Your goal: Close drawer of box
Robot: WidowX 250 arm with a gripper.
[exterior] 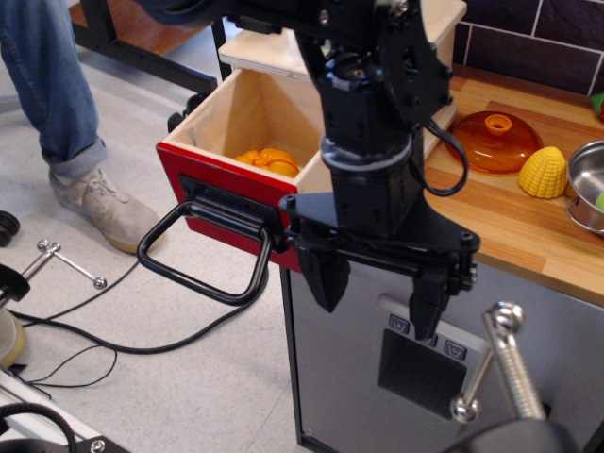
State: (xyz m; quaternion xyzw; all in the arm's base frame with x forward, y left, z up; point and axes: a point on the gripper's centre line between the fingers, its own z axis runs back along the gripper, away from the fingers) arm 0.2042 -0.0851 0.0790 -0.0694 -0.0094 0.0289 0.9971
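The drawer (pixel 222 118) is pulled out of the pale plywood box (pixel 274 52) toward the lower left. It has a glossy red front panel (pixel 212 193) and a large black looped handle (pixel 193 260). An orange object (pixel 269 160) lies inside it. My black gripper (pixel 376 307) hangs in front of the drawer's right side, just right of the red panel, fingers pointing down. The jaws stand apart and hold nothing. My arm hides the drawer's right wall and much of the box.
A grey cabinet (pixel 359 406) with a dark panel (pixel 420 373) stands below the gripper. The wooden counter (pixel 514 217) holds an orange lid (pixel 491 140), a yellow corn toy (pixel 545 172) and a steel pot (pixel 590 184). A person's leg (pixel 52 85) and cables (pixel 113 344) are at left.
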